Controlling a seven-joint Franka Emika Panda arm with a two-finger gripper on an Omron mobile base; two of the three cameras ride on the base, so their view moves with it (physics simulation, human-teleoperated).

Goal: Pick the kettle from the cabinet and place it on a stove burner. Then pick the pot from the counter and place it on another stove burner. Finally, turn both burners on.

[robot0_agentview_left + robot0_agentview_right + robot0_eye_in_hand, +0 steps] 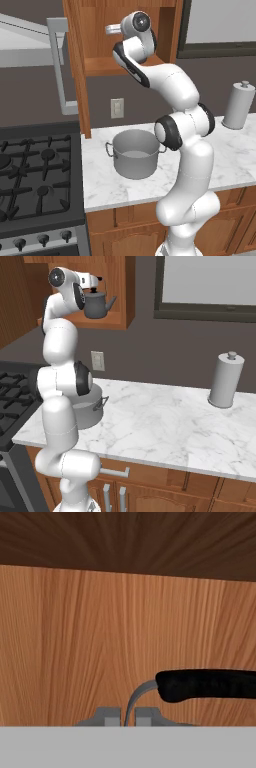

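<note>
The kettle (99, 304) is inside the open cabinet (120, 296), on its shelf, spout toward the cabinet's right side wall; the gripper (121, 716) is closed tight on the thin grey end of its handle (210, 685). Below, the pot (135, 153) waits on the counter (165, 421), the stove (35, 175) beside it. I think the grip is off-centre; the kettle may tilt, slip, or hit the cabinet edge when coming out.
</note>
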